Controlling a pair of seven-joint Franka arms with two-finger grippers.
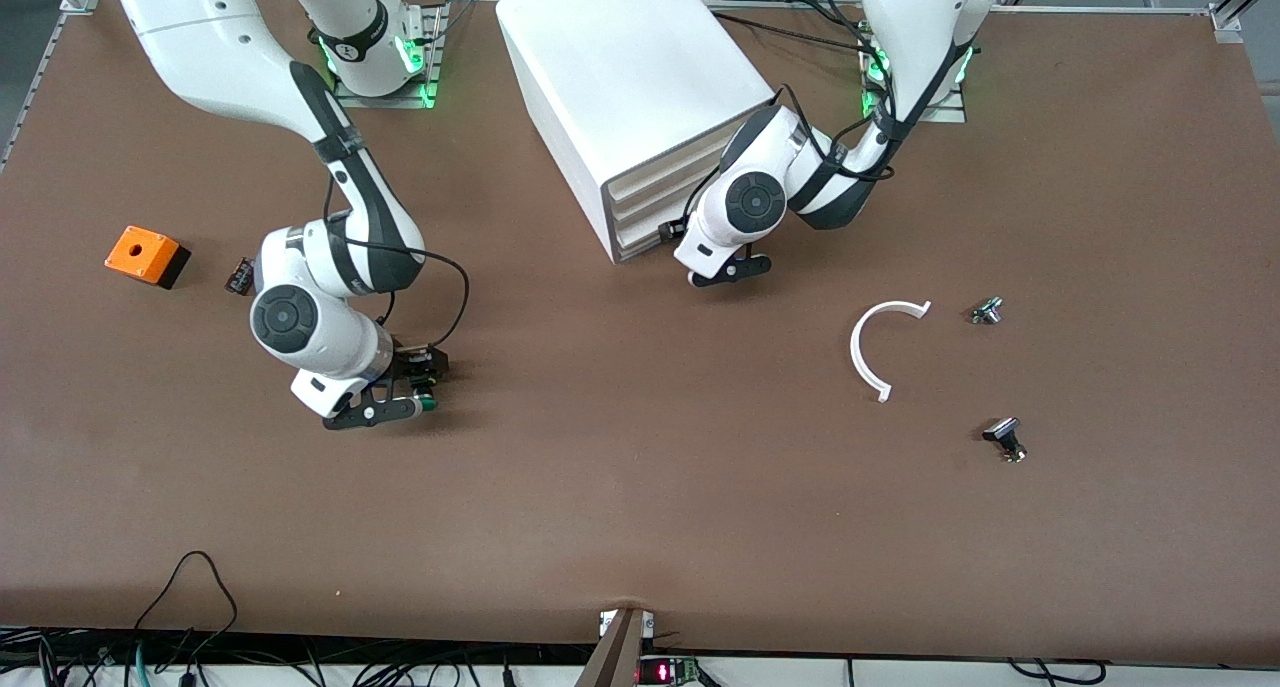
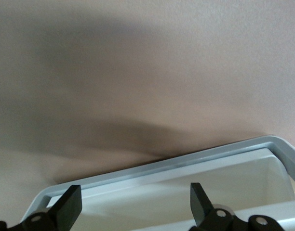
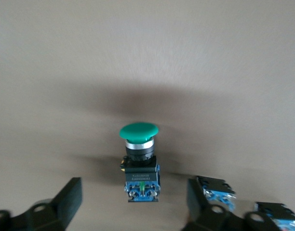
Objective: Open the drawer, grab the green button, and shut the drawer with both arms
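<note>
The green-capped button (image 3: 139,156) lies on the table between my right gripper's (image 3: 135,192) open fingers, and neither finger touches it. In the front view it (image 1: 426,402) shows at that gripper's (image 1: 395,407) tips, low over the table toward the right arm's end. My left gripper (image 1: 733,268) is open and empty, right in front of the lowest drawer (image 1: 640,250) of the white cabinet (image 1: 630,77). In the left wrist view the drawer's pale front rim (image 2: 162,166) runs just past the open fingers (image 2: 70,207). I cannot tell how far the drawer stands out.
Small blue-and-black parts (image 3: 212,189) lie beside one right finger. An orange box (image 1: 146,255) and a small dark part (image 1: 238,275) lie toward the right arm's end. A white curved piece (image 1: 880,347) and two small parts (image 1: 987,311) (image 1: 1005,439) lie toward the left arm's end.
</note>
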